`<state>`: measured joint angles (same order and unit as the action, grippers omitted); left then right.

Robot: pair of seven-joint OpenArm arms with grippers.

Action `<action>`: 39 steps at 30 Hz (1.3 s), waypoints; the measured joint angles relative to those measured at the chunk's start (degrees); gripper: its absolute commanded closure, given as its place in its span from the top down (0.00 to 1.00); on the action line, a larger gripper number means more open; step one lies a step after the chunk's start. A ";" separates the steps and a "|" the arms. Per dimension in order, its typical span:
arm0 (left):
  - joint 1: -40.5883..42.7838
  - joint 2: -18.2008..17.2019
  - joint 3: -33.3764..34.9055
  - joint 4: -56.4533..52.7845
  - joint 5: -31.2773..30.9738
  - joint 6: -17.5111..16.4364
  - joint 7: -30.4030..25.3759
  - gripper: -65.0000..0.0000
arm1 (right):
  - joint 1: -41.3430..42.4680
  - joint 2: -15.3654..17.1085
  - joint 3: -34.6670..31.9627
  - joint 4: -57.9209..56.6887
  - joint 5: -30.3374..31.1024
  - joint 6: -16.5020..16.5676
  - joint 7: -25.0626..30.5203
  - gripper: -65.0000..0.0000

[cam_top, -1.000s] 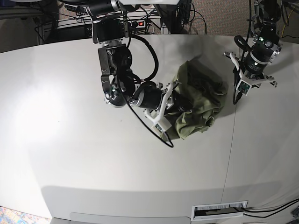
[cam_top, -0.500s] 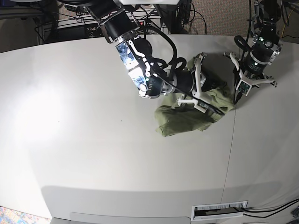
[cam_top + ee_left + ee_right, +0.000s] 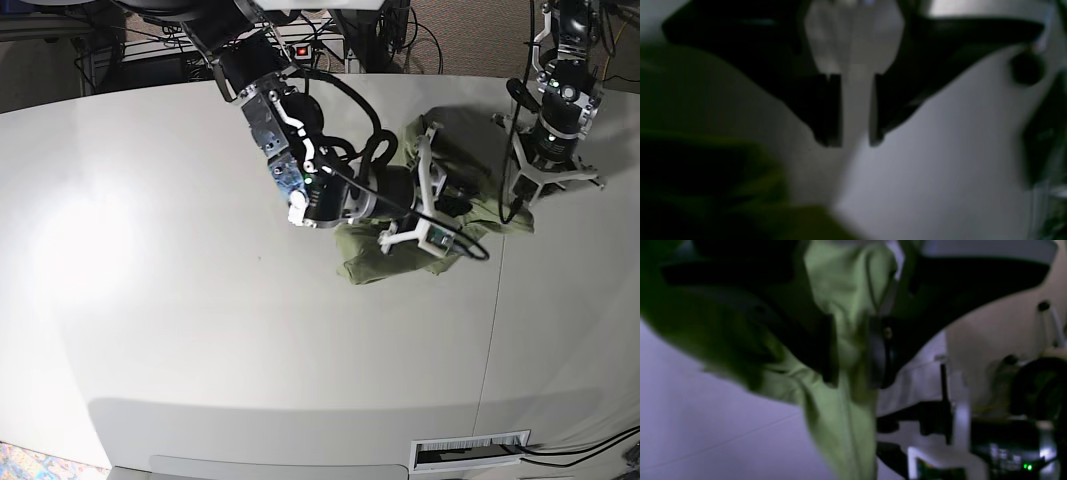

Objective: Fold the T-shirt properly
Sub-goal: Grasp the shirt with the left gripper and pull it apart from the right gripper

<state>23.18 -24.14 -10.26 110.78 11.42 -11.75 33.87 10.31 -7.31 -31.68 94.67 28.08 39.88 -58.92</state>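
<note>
The olive-green T-shirt (image 3: 385,252) lies crumpled in a heap at the table's back right. My right gripper (image 3: 441,193) reaches across it from the left and sits in its middle. In the right wrist view, its jaws (image 3: 853,384) stand apart with a fold of the T-shirt (image 3: 840,426) running between them and hanging below. My left gripper (image 3: 512,205) points down at the heap's right edge. In the left wrist view it (image 3: 848,145) is part open well above bare table, with nothing between the fingers. The blurred T-shirt (image 3: 800,223) fills that view's lower left.
The white table (image 3: 200,300) has a seam (image 3: 494,320) running front to back just right of the heap. Cables and a power strip (image 3: 300,50) lie behind the back edge. A vent slot (image 3: 470,452) sits at the front right.
My right arm swung the T-shirt toward the back right, and its jaws have parted from a tight grip. The heap now lies closer to the left gripper, which shifted slightly.
</note>
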 measured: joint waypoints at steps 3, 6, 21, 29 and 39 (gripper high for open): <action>0.00 0.02 0.02 0.02 2.56 2.29 0.35 0.25 | 0.00 -0.02 2.60 2.75 1.11 0.02 -3.41 0.24; 0.02 0.00 0.00 0.20 4.61 7.54 2.80 0.25 | 0.00 0.00 5.88 4.13 1.16 0.04 -6.47 0.24; 7.15 0.00 0.00 22.80 -4.07 16.02 0.22 0.01 | -0.15 2.99 13.90 4.37 5.38 0.02 -9.90 0.21; 9.42 0.57 -0.02 23.21 -24.15 8.68 0.52 0.00 | -0.15 4.17 13.90 4.39 2.14 0.04 -9.81 0.21; 9.40 2.10 -0.04 23.21 -35.17 -0.70 -0.85 0.00 | -0.13 4.76 18.03 4.39 2.19 0.04 -8.44 0.21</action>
<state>32.58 -22.04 -10.31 133.99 -23.75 -12.45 33.01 10.17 -2.55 -13.65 99.07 30.26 39.92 -67.35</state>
